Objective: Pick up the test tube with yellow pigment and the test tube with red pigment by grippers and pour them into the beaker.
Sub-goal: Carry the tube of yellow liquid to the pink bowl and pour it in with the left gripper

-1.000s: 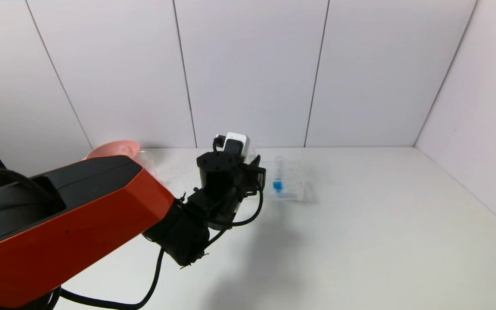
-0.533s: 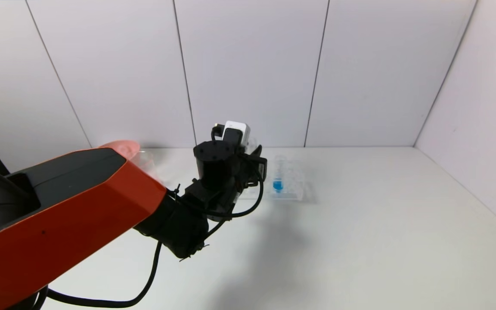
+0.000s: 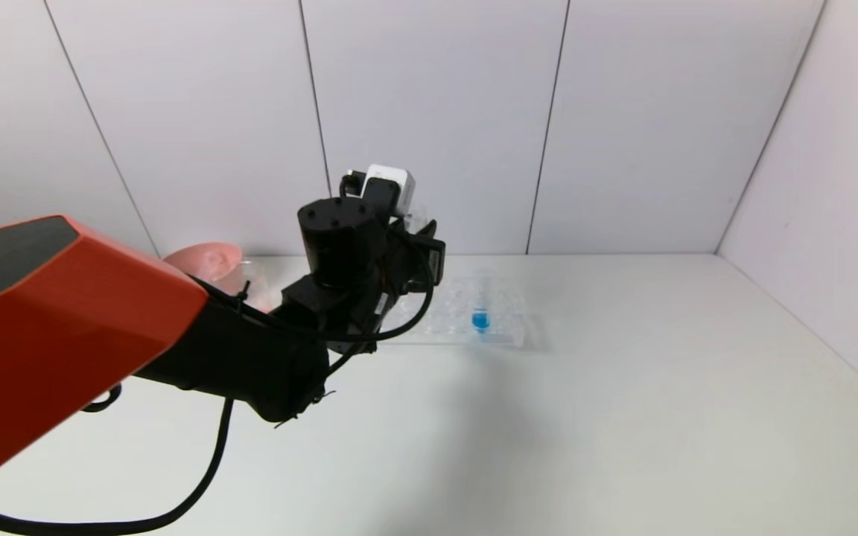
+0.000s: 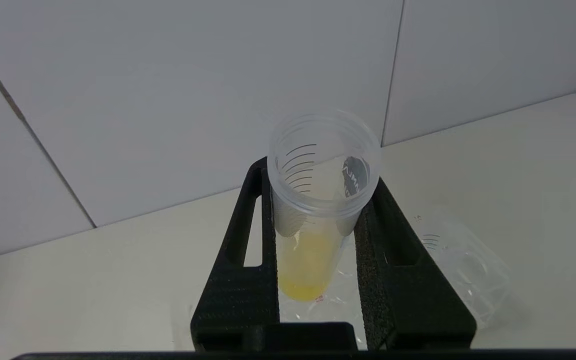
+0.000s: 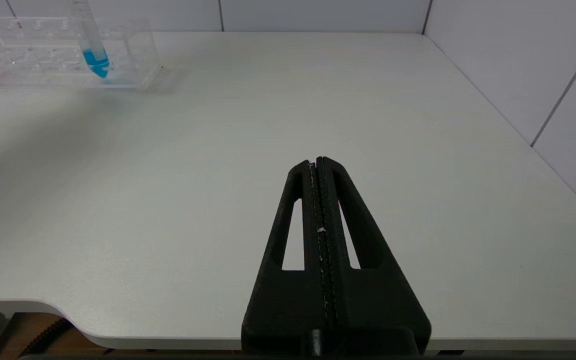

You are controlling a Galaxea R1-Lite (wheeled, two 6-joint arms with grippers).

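The left hand (image 4: 320,250) is raised above the surface (image 3: 623,417), up near the back wall, with its two fingers (image 4: 240,280) closed firmly on the tube with yellow liquid (image 4: 318,210). The tube stands roughly upright between them, its open mouth at the top and a band of yellow at its rounded bottom. Below and beside it, the clear rack (image 4: 460,270) rests on the surface. In the head view a pink bowl (image 3: 205,262) sits behind the left arm, and the clear rack (image 3: 466,316) holds a tube with blue liquid (image 3: 480,313). The right hand (image 5: 319,165) is low over the near edge of the surface, well apart from the rack, fingers pressed together and holding nothing.
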